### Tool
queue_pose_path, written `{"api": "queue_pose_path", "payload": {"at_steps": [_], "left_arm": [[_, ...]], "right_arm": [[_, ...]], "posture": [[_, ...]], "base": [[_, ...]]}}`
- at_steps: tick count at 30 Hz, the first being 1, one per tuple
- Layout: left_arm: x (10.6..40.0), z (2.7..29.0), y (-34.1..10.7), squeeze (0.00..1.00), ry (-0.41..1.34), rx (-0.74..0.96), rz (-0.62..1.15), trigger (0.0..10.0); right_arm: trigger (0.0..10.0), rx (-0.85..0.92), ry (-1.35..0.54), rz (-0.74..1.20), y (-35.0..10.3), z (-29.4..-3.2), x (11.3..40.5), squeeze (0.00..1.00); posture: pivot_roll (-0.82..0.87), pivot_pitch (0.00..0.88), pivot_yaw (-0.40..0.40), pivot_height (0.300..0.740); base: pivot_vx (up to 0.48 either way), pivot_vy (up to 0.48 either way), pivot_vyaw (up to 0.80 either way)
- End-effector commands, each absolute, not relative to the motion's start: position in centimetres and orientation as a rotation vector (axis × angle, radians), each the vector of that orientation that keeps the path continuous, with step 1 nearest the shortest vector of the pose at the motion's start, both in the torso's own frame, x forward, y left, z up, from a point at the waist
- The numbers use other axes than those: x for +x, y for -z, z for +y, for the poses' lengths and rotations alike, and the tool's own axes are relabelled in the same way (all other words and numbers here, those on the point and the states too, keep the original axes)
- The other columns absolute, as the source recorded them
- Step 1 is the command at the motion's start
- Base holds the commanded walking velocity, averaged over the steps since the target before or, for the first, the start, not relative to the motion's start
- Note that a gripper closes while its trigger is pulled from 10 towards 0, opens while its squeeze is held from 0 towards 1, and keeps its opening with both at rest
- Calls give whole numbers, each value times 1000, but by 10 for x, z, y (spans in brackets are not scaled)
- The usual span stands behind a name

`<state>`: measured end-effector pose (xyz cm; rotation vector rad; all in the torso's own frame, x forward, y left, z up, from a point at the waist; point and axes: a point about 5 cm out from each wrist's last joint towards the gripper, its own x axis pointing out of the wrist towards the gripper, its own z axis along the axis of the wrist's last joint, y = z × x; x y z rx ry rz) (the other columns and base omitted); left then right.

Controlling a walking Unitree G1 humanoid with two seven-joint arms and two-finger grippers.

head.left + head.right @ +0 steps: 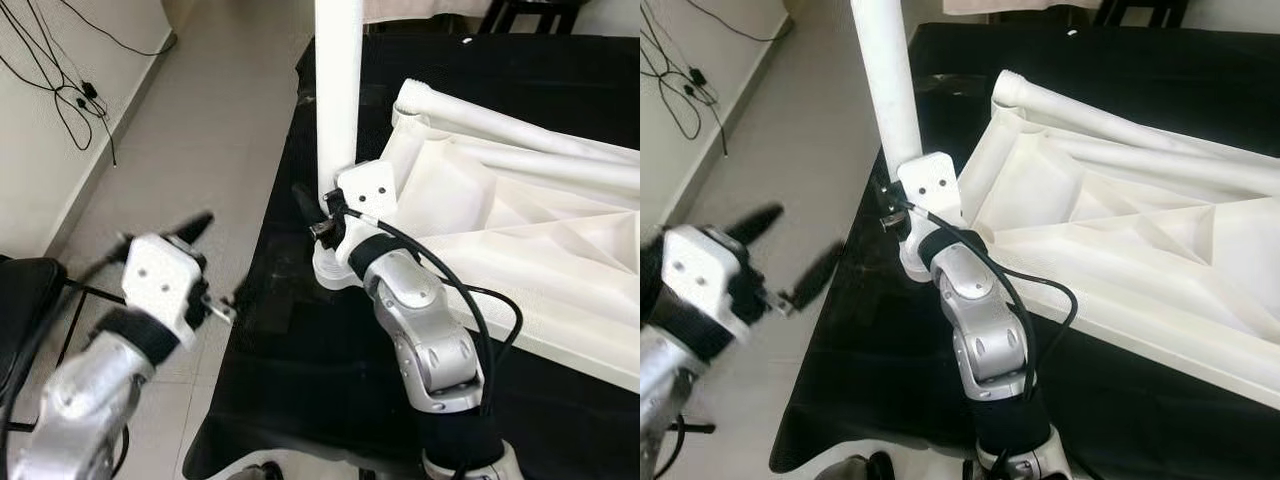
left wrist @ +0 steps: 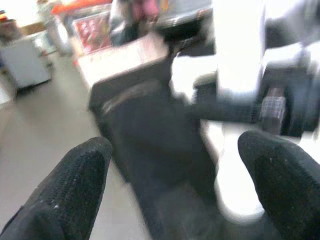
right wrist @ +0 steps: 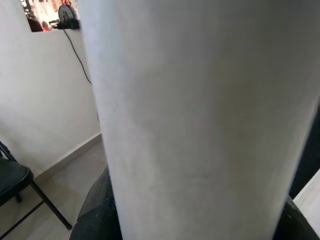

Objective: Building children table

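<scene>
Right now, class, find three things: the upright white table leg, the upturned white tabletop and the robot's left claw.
white table leg [image 1: 339,90], left eye view, middle of the upright tube.
upturned tabletop [image 1: 1140,230], right eye view, ribbed underside.
left claw [image 1: 792,255], right eye view, midway between its open fingertips.
</scene>
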<state>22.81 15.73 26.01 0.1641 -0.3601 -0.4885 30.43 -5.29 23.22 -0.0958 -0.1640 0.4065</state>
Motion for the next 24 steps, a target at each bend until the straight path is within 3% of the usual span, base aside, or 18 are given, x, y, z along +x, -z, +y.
{"api": "queue_pose_path", "payload": {"at_steps": [1,10,12,15,24], "left_arm": [[230,158,-275,0,565,116,-383,10000],[242,152,-312,0,742,38,-452,10000],[267,152,-338,0,832,-24,-430,10000],[296,141,-350,0,831,-90,-378,10000],[319,112,-359,0,932,-189,-260,10000]], "right_arm": [[10000,-60,-350,125,-176,-60,309,0],[10000,-47,-370,103,-179,-57,309,0],[10000,-28,-414,73,-182,-49,304,0],[10000,-21,-440,69,-184,-44,301,0],[10000,-14,-466,56,-187,-38,297,0]], "posture": [[4,225,56,740],[3,213,65,740],[5,201,75,740],[-2,193,76,740],[-12,185,78,740]], "base": [[0,0,0],[0,0,0],[0,0,0],[0,0,0],[0,0,0]]}}
